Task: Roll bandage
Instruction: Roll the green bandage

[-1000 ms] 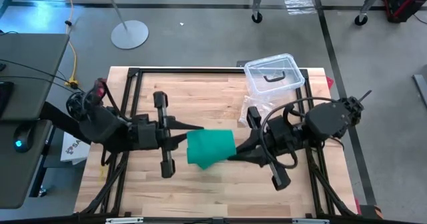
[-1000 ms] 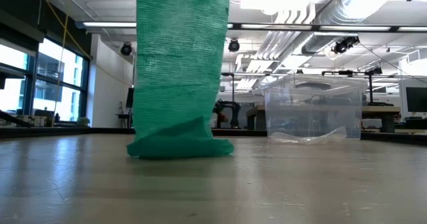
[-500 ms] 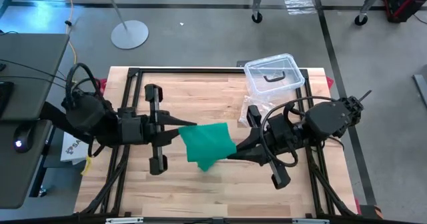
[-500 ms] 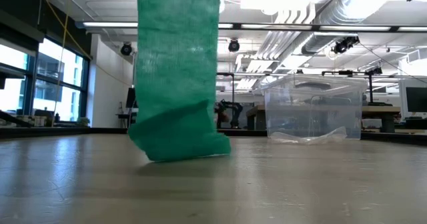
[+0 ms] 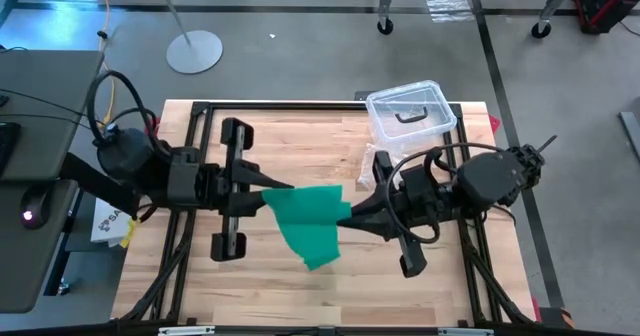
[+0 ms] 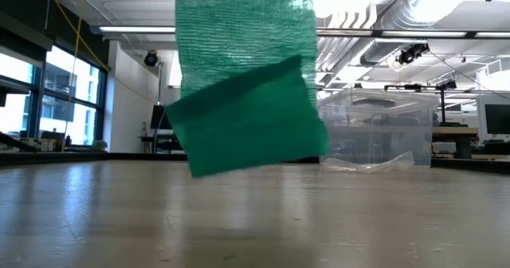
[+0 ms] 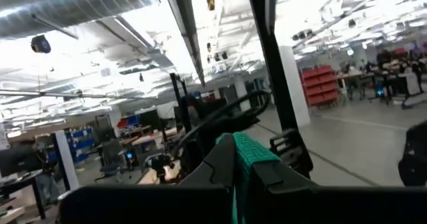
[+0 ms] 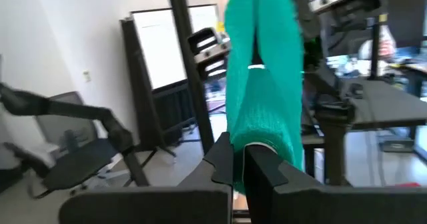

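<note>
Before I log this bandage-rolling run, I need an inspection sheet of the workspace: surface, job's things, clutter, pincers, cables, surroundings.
Surface: wooden table, bare at the front.
Job's things: green bandage held above the table between both arms, its loose end hanging clear of the wood in the low view.
Clutter: clear plastic box at the far right corner; crinkly clear bag beside it.
Pincers: left pincer and right pincer each shut on a bandage end.
Cables: yellow cable on the floor, left.
Surroundings: white pedestal table beyond the table.

Grey floor (image 5: 300,46), white pedestal table (image 5: 190,48) beyond table.
</note>
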`<act>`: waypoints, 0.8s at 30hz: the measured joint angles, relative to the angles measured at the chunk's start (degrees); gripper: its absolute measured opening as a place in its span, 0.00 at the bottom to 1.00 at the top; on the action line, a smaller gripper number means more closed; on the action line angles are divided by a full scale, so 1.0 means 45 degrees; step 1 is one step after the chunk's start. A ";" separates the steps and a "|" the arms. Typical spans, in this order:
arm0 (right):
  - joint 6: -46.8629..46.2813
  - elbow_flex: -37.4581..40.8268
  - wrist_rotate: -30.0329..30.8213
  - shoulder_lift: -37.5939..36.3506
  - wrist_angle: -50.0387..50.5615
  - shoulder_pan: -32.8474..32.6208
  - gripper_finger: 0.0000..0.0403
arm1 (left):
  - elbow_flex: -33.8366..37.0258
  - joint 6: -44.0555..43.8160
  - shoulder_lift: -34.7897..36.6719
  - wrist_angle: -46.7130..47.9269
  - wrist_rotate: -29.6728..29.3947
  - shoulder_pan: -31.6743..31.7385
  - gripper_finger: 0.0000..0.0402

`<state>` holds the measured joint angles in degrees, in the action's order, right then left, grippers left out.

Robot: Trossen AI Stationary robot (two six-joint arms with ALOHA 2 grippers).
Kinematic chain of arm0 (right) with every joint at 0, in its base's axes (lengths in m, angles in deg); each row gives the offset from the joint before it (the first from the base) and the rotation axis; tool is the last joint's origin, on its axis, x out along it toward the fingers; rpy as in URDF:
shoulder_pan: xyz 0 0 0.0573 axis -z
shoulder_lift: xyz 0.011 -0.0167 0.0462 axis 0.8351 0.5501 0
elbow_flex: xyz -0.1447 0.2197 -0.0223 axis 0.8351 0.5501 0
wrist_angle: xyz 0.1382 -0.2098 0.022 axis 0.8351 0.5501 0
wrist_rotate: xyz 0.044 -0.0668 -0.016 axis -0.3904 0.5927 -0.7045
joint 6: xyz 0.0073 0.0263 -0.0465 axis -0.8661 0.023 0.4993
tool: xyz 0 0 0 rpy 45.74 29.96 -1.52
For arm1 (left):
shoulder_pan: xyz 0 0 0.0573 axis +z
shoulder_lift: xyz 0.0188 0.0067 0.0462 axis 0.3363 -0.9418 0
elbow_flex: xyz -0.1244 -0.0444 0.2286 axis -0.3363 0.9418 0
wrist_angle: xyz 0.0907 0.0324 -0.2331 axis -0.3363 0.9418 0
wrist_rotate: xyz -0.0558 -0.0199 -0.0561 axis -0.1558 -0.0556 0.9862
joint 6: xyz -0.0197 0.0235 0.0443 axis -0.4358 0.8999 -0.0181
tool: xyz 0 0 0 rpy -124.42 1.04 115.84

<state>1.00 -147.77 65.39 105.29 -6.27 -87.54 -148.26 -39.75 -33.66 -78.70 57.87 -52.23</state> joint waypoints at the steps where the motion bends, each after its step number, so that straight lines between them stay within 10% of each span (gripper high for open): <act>1: 0.0000 0.0000 0.0247 0.0000 0.0011 0.0000 0.01 | 0.0000 0.0028 0.0000 0.0060 0.0077 0.0002 0.00; 13: -0.1833 0.0000 0.1498 0.0000 0.0974 0.0536 0.01 | 0.0000 0.0800 -0.0001 0.0430 0.0786 0.0010 0.00; 24: -0.1983 0.0005 -0.1274 0.0117 0.0922 0.0593 0.01 | 0.0000 0.2183 0.0010 0.1755 -0.0725 0.0312 0.00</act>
<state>-7.93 -147.75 59.65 105.81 -2.12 -84.87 -148.26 -29.93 -33.62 -70.80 54.61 -50.82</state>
